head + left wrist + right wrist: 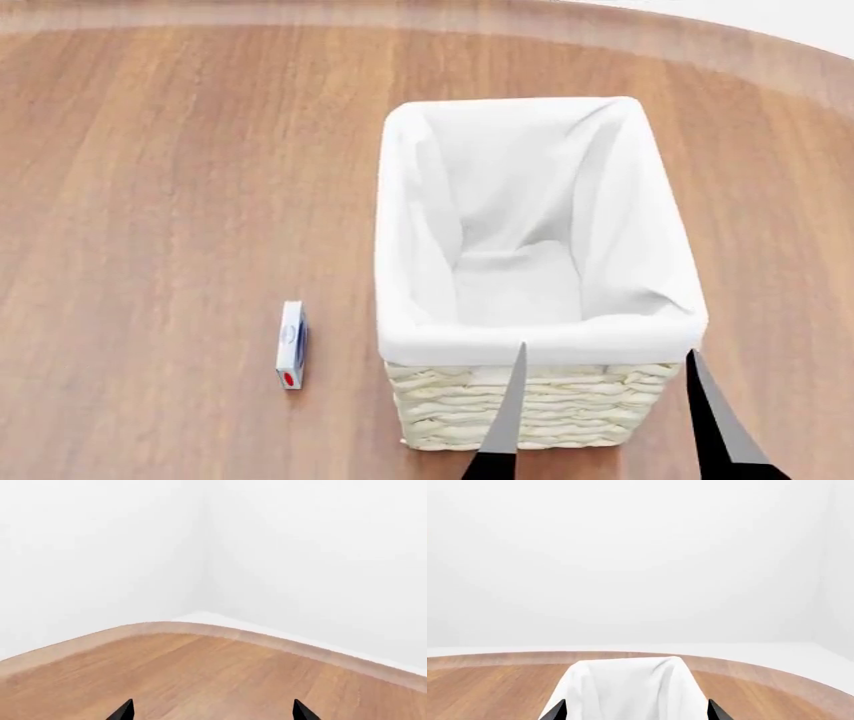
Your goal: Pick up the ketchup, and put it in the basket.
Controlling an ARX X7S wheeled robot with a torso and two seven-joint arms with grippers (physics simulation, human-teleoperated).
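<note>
My right gripper (601,400) hangs at the near end of the basket (534,400), its two fingers (505,420) spread wide with nothing between them. From the right wrist view I see the same gripper (635,711) with its fingertips well apart and the basket (627,690) straight ahead of it, the white liner (627,680) folded over the rim. My left gripper (212,711) shows only in its own wrist view: two dark tips held apart over bare table (200,675), near the table's rounded corner, holding nothing. I can see the ketchup in the head view. The basket's liner (521,220) lies empty as far as I can see into it. The ketchup lies on the table (160,180) to the left of the basket, apart from it.
</note>
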